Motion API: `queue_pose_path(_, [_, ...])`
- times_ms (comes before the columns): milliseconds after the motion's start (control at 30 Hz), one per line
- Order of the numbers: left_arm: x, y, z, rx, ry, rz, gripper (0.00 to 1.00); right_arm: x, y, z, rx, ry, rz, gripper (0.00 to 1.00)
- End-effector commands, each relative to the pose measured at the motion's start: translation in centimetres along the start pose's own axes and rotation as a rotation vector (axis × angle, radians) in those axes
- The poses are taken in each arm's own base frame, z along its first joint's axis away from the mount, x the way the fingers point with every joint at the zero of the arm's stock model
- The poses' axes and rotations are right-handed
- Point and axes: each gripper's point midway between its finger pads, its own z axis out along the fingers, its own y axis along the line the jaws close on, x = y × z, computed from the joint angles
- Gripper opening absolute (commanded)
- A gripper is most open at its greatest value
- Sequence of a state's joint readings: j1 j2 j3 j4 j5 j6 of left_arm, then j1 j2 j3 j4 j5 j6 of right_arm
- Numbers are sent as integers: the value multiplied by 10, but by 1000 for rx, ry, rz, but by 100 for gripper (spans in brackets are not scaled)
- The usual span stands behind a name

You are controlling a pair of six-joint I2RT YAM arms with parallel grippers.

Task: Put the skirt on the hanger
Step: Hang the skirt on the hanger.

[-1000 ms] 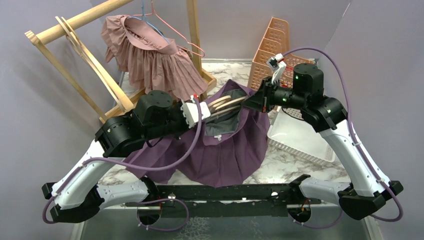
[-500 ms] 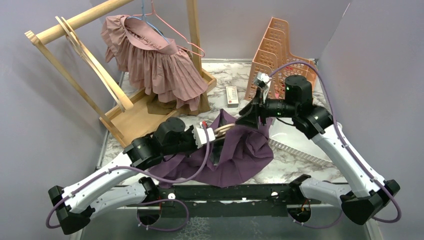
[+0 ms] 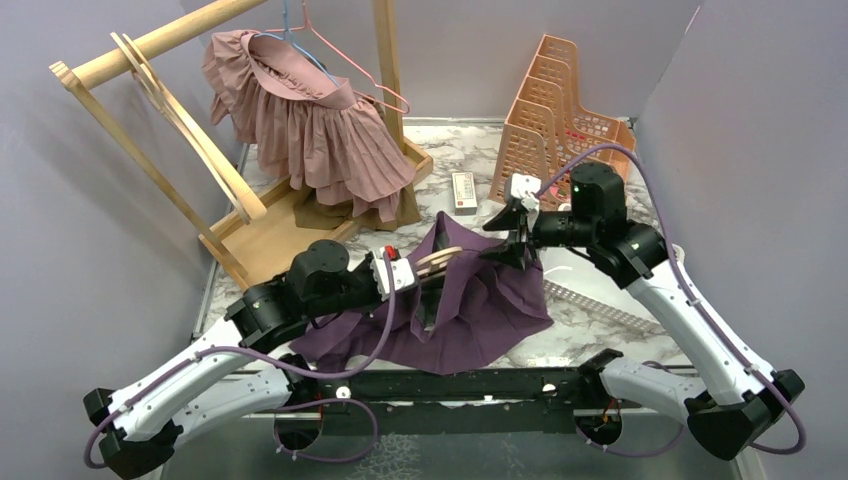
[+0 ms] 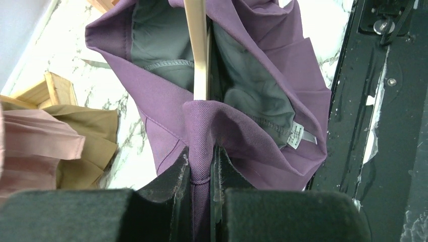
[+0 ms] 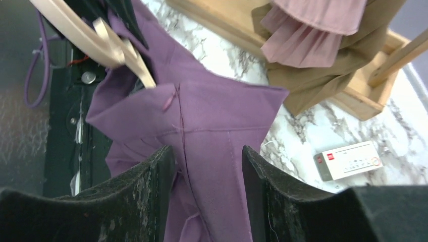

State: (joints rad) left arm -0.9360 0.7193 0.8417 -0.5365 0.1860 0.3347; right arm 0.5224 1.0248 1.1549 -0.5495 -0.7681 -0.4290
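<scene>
Currently on the desk (image 3: pixel 445 145), item by item.

- Purple skirt (image 3: pixel 480 310): heaped at the near middle of the desk, between the two arms. Its waistband is raised and the mouth is open, so the grey lining shows. Not yet hung.
- Wooden hanger (image 4: pixel 197 50): one arm runs inside the waistband and props the opening. Judged half-threaded.
- Left jaws: nearly closed, pinching a fold of waistband right where the hanger arm ends, likely to keep cloth and hanger together. Whether the wood itself is clamped cannot be told.
- Right jaws: wide apart, straddling a waistband seam without gripping it. They seem placed for a fresh hold that would draw that side over the hanger's other arm.
- Wooden rack (image 3: pixel 150 45): far left, carrying a pink skirt (image 3: pixel 310 110). Probable destination.
- Orange file holders (image 3: pixel 555 100) and small box (image 3: pixel 463 190): far back, well apart from the work.
</scene>
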Motion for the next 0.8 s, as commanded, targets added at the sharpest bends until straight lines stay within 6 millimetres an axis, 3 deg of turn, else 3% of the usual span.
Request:
queue_pose_path(0, [-69,14,-28,-39,-190,66,0,3,9,11,-88,-48,-72,56])
queue_pose_path(100, [-80,19,-40,-60,-200,86,0,6,3,15,-67,-54,-73,49])
queue_pose_path(233, [-93,28,-63,-114,-211,112,0,22,1,10,-38,26,-45,26])
queue_pose_path(333, [-102,35,-85,-159,-220,132,0,25,-4,-1,31,75,-47,22])
queue_pose_path(433, [-108,39,-104,-192,-230,147,0,17,-7,-11,73,75,-84,26])
queue_pose_path(600, [-115,37,-117,-190,-254,165,0,-15,-5,-17,48,23,-130,48])
queue_pose_path(767, [-122,28,-117,-141,-277,180,0,-42,1,-7,-75,-37,-150,52])
